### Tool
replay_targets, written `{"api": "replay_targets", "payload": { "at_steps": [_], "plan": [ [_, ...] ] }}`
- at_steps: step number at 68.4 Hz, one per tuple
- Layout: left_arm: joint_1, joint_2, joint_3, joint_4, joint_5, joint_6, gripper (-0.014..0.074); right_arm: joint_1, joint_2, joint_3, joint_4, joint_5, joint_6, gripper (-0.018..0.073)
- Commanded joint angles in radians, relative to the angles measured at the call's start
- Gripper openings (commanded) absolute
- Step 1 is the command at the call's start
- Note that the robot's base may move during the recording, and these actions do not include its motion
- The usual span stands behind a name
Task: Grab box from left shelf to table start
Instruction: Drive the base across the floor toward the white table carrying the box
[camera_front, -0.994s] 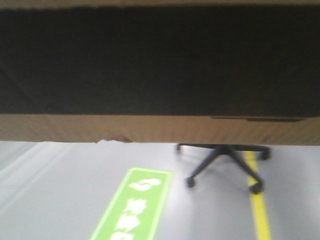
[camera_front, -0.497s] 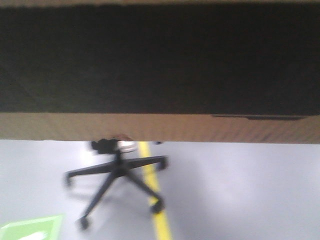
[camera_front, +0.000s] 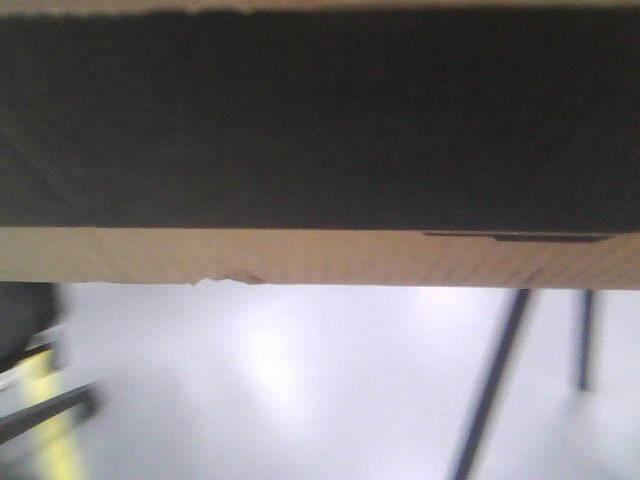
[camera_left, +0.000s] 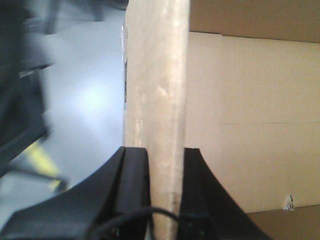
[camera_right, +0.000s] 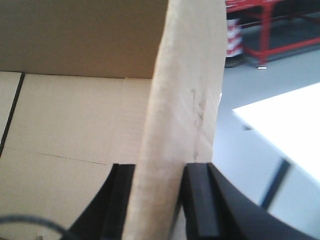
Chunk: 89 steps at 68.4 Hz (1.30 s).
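Underfoot spreads a pale grey, glossy floor (camera_front: 300, 380), smeared by blur in the front view, with a yellow line (camera_front: 50, 430) at 8 o'clock and two thin slanting legs (camera_front: 495, 390) at 4 o'clock. From the right wrist, a white tabletop (camera_right: 285, 125) shows at 3 o'clock with a dark leg (camera_right: 272, 190) under it, and a red rack (camera_right: 270, 25) stands at 1 o'clock, well beyond.

The box (camera_front: 320, 120) blocks the front view from 9 through 12 to 3 o'clock. Its dark panel sits above a tan corrugated strip with a small tear (camera_front: 225, 278) on the lower edge, and floor shows beneath it.

The left tool (camera_left: 165, 155) is closed on one upright cardboard wall of the box, a black finger pressed to each face, with the tan interior at 3 o'clock. The right tool (camera_right: 160, 170) clamps another wall the same way, its fingers (camera_right: 200, 200) touching both faces and the interior at 9 o'clock.
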Motion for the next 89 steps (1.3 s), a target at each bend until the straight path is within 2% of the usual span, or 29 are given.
{"api": "replay_targets", "payload": {
  "at_steps": [1,89],
  "plan": [
    [-0.002,0.006,-0.040,0.022,-0.028,-0.022,-0.0089,-0.009,0.022,-0.028,-0.083,-0.143,-0.012,0.0050],
    [-0.002,0.006,-0.040,0.022,-0.028,-0.022,-0.0089,-0.009,0.022,-0.028,-0.083,-0.139,-0.012,0.0050]
  ]
}}
